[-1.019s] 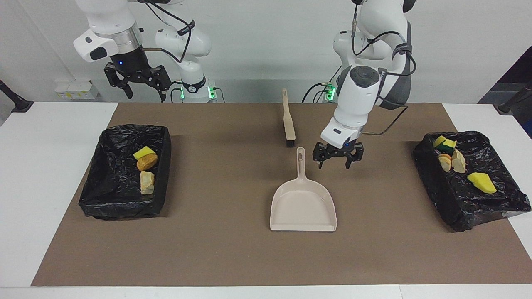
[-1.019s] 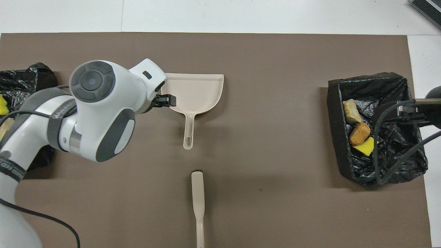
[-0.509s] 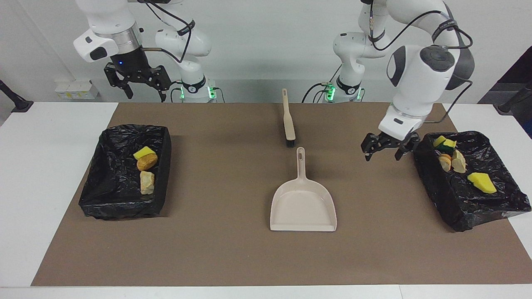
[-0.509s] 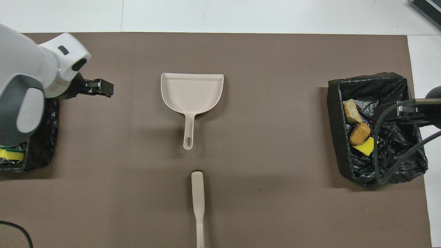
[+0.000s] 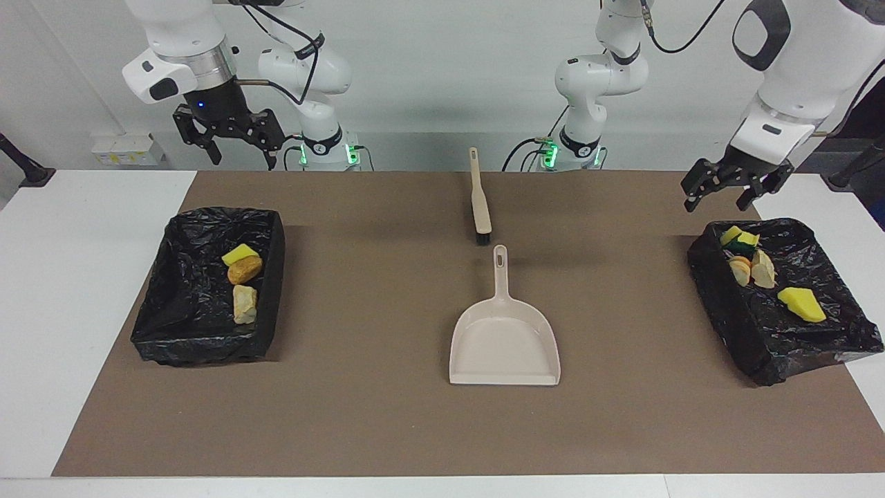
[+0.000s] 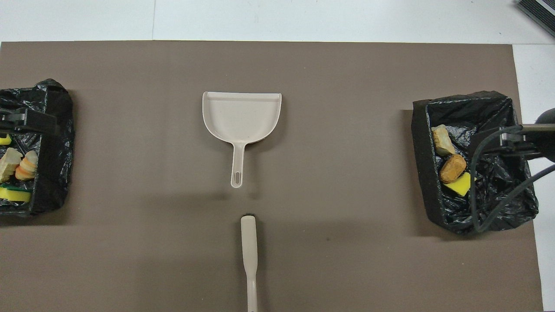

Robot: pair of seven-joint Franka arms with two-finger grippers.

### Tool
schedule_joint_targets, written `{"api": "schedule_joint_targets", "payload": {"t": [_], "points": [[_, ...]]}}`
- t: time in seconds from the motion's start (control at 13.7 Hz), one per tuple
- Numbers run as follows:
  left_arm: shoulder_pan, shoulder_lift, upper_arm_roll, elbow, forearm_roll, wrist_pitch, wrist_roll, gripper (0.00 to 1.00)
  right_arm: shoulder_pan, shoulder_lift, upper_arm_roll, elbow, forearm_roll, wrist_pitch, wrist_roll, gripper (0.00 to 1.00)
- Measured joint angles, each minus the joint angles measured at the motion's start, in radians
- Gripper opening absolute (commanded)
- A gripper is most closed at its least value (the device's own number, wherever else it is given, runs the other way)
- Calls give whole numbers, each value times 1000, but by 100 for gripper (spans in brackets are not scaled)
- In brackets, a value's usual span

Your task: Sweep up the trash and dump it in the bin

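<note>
Over the bin (image 5: 785, 304) at its own end of the table (image 5: 69, 277), the left gripper (image 5: 731, 188) is hanging with fingers spread wide, grasping nothing. The right gripper (image 5: 231, 142) is waiting likewise, released and touching nothing, above its own bin's (image 5: 200, 290) end.

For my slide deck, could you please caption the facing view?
Empty dustpan and brush on the mat; trash in both bins; left gripper and right gripper raised, open.

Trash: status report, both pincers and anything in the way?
Left pincer open, raised near its bin. Right pincer open, waiting, raised. Trash all in two bins; dustpan and brush lie free. Nothing in the way.
</note>
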Motion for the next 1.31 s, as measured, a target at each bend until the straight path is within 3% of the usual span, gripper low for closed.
{"api": "schedule_joint_targets", "payload": {"t": [0.29, 1.31], "points": [[-64, -62, 97, -2, -3, -71, 4, 100, 0, 0, 0, 0, 0, 0, 0, 100], [-89, -73, 80, -12, -40, -141, 56, 100, 0, 0, 0, 0, 0, 0, 0, 100]]}}
